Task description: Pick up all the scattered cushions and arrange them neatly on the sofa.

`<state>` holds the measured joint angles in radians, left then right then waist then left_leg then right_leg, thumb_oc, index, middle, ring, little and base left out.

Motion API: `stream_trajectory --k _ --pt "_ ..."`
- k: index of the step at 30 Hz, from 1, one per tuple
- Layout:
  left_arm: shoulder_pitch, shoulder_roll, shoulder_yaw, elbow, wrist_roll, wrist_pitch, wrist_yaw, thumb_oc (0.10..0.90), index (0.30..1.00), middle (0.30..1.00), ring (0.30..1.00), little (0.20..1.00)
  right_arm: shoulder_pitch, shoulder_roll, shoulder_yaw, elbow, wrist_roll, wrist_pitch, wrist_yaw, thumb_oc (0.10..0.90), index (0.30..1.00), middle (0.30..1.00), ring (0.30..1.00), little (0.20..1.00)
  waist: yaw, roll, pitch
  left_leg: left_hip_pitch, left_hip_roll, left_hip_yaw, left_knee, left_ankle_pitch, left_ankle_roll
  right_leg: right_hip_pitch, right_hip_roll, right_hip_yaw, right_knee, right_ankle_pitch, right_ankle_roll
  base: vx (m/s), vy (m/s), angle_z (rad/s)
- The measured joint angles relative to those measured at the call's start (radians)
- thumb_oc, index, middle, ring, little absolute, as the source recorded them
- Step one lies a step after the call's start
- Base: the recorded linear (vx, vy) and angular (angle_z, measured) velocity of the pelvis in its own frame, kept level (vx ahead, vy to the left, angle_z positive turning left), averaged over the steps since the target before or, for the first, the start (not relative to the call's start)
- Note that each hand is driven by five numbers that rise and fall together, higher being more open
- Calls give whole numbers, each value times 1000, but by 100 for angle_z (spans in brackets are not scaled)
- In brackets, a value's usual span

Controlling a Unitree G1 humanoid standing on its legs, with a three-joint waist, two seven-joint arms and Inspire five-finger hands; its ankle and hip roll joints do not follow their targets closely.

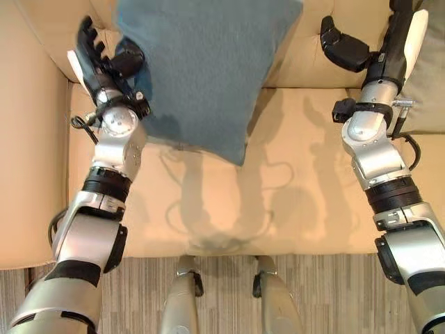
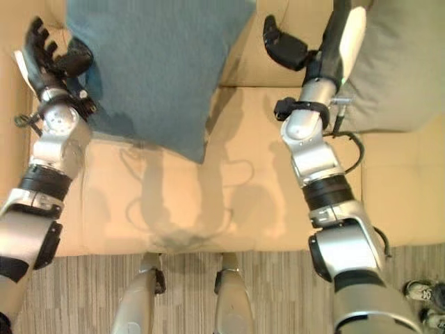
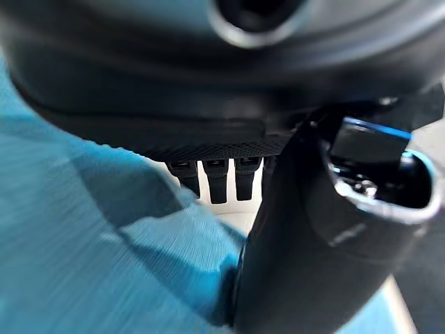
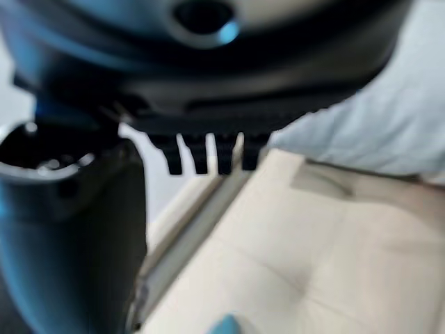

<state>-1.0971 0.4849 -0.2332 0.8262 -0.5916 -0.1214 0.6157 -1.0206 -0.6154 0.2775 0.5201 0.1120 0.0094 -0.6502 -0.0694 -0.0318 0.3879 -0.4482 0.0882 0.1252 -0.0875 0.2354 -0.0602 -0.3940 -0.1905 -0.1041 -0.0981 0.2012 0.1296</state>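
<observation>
Both arms raised forward; left hand [image 1: 104,59] with fingers spread and thumb extended, right hand [image 1: 348,49] loosely relaxed, holding nothing.

Two cushions are in sight: one teal-blue cushion [image 1: 201,69] and one pale grey-beige cushion [image 2: 400,66] (the grey one shows mostly in the right eye view, at the sofa's right side). There is one sofa [image 1: 306,195], tan, with one armrest [image 1: 31,139] visible on the left and two seat sections, divided by a seam visible in the right eye view. Two robot hands can be counted, one left hand [image 1: 104,59] and one right hand [image 1: 348,47]. On the striped floor [image 2: 278,292] at the lower right corner of the right eye view sits one pair of shoes [image 2: 425,299], so two shoes.
</observation>
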Motion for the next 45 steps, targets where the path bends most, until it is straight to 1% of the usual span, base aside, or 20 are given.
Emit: stream_trajectory --k 4,6,8,12,17,21,22,24,27,29,30,31,32,33,36,38,40,41,43,45 --pt "-12 -23 14 170 56 18 -17 800 900 900 900 900 33 -1 -1 -50 36 0 14 800 900 900 900 900 -6 0 0 -27 3 0 0 10 -4 -27 4 -1 0 10 8 -12 -1 -1" --pt "-15 -23 62 263 93 50 -10 800 900 900 900 900 123 -1 -9 -188 46 -22 18 800 900 900 900 900 -13 0 1 -34 8 -4 0 10 -4 -34 8 -4 0 10 8 0 0 0" --pt "-19 -7 59 290 145 67 -7 800 900 900 900 900 172 -1 -14 -228 52 -43 25 800 900 900 900 900 -14 0 1 -34 12 -9 0 10 -4 -32 12 -7 0 10 8 0 0 0" --pt "-39 26 93 313 192 86 8 800 900 900 900 900 233 1 -35 -269 68 -67 37 800 900 900 900 900 -19 -3 2 -30 19 -10 0 10 -4 -27 16 -8 1 10 8 0 0 0" --pt "-39 50 141 310 163 99 33 800 900 900 900 900 368 10 -141 -331 72 -104 36 800 900 900 900 900 -33 -7 4 -17 18 -10 0 7 -6 -13 19 -17 0 10 8 0 0 0" --pt "17 51 204 190 102 95 34 800 900 900 900 900 435 24 -197 -338 72 -109 41 800 900 900 900 900 -39 -12 7 -14 18 -11 0 1 -6 -8 19 -17 0 8 6 31 -6 0" --pt "84 50 239 69 73 83 36 800 900 900 900 900 461 43 -221 -340 72 -109 46 800 900 900 900 900 -40 -18 10 -6 18 -10 0 1 -6 -2 19 -16 0 7 4 33 -7 -3" --pt "174 47 257 -40 56 24 36 800 900 900 900 900 498 67 -246 -340 72 -109 52 800 900 900 900 900 -39 -21 9 6 18 -8 0 1 -6 7 19 -12 0 5 5 30 -5 -5" --pt "220 41 285 -71 30 5 65 800 900 900 900 900 532 85 -269 -344 74 -109 61 800 900 900 900 900 -42 -21 9 14 18 -6 0 -3 -4 13 19 -5 0 1 7 41 -1 -3" --pt "341 -27 367 -238 3 -37 73 800 900 900 900 900 591 115 -311 -390 74 -110 68 800 900 900 900 900 -39 -21 9 28 17 -1 0 -6 -6 23 18 -3 0 1 7 76 -5 -4" --pt "457 -99 390 -335 -16 -70 77 800 900 900 900 900 643 132 -330 -395 74 -108 73 800 900 900 900 900 -35 -21 9 54 16 2 0 -9 -6 49 16 -2 0 -4 7 133 -21 -4" --pt "503 -130 389 -361 -26 -74 73 800 900 900 900 900 669 137 -335 -395 73 -108 83 800 900 900 900 900 -29 -21 9 66 16 2 0 -18 -11 60 16 -3 0 -12 7 140 -21 -2" --pt "655 -208 399 -485 -34 -99 40 800 900 900 900 900 729 182 -373 -404 70 -111 116 800 900 900 900 900 -24 -22 9 106 16 3 0 -30 -12 100 16 -3 0 -23 8 61 -33 -2" --pt "748 -258 362 -485 -40 -107 29 800 900 900 900 900 776 199 -384 -391 77 -95 115 800 900 900 900 900 -15 -22 5 146 16 2 0 -32 -10 136 15 -2 0 -23 8 19 -24 -5" --pt "911 -321 348 -423 -51 -78 -11 800 900 900 900 900 834 212 -386 -320 81 -89 151 800 900 900 900 900 -6 -27 -35 188 18 1 0 -61 -20 175 16 -3 0 -56 9 36 -39 -5" --pt "1002 -328 346 -342 -34 -52 -51 800 900 900 900 900 867 226 -406 -265 88 -88 176 800 900 900 900 900 -2 -27 -37 221 18 1 1 -64 -19 210 15 -5 0 -64 9 45 -81 1" --pt "1094 -329 368 -289 -26 -35 -83 800 900 900 900 900 905 299 -472 -248 130 -88 203 800 900 900 900 900 -1 -27 -40 263 20 2 2 -77 -22 251 16 -6 1 -79 10 31 -106 -2" --pt "1119 -346 413 -209 -32 -31 -93 800 900 900 900 900 949 326 -491 -249 154 -88 215 800 900 900 900 900 1 -19 -45 301 22 2 10 -91 -22 295 16 -6 1 -89 10 -22 -151 8" --pt "1160 -336 414 -98 -28 -23 -104 800 900 900 900 900 1021 327 -489 -239 157 -87 242 800 900 900 900 900 3 0 -91 320 28 -5 16 -106 -26 321 15 -13 5 -106 16 -12 -159 10" --pt "1220 -331 403 -83 26 -10 -118 800 900 900 900 900 1085 326 -491 -252 156 -88 274 800 900 900 900 900 -3 17 -112 354 31 -19 15 -110 -23 348 16 -29 38 -134 15 -42 -214 19"
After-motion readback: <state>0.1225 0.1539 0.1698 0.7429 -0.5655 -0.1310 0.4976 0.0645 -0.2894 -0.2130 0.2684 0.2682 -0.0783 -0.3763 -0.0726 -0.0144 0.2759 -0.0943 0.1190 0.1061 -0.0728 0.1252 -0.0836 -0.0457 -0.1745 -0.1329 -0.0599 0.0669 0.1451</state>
